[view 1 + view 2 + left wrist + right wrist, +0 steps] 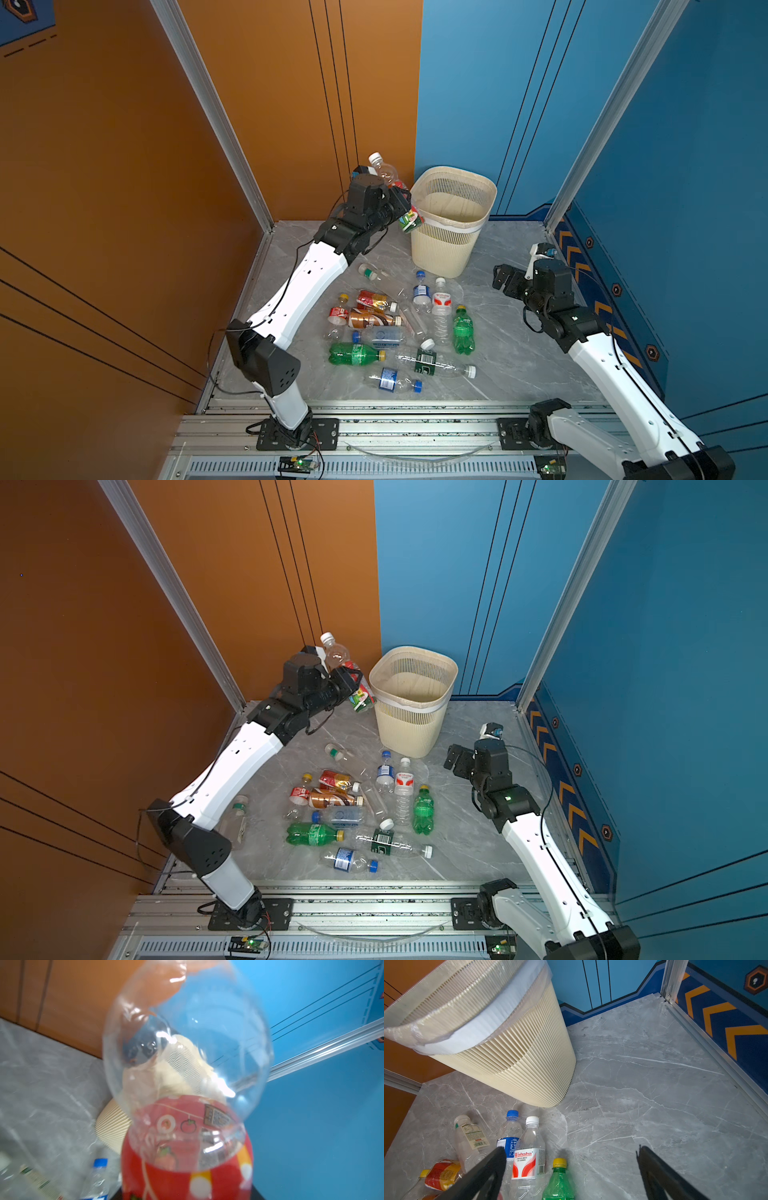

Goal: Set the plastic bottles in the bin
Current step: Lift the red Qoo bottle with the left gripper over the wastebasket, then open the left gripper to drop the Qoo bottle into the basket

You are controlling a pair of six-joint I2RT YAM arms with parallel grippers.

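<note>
- The plastic bottle (384, 171) that we have off the surface is clear, with a white cap and a red label. It is tilted, with its cap up toward the orange wall (270, 104) and its base down by the bin's left rim.
- The left fingers (400, 198) are closed on its labelled middle and hold it in the air. In the left wrist view its clear shoulder fills the upper middle of the picture.
- The bin (444, 249) stands upright at the back of the grey marbled surface (519, 353), just beside the held bottle. We cannot tell whether the bottle's base touches the rim.
- The other plastic bottles (376, 320) lie in a loose heap in front of the bin.
- At the heap's right edge lie a blue-capped bottle (421, 291), a white-capped water bottle (441, 309) and a green bottle (462, 330) with a yellow cap, side by side.
- The right fingers (500, 279) are spread wide and grip nothing. They hang above the bare surface to the right of the heap, apart from the bin.
</note>
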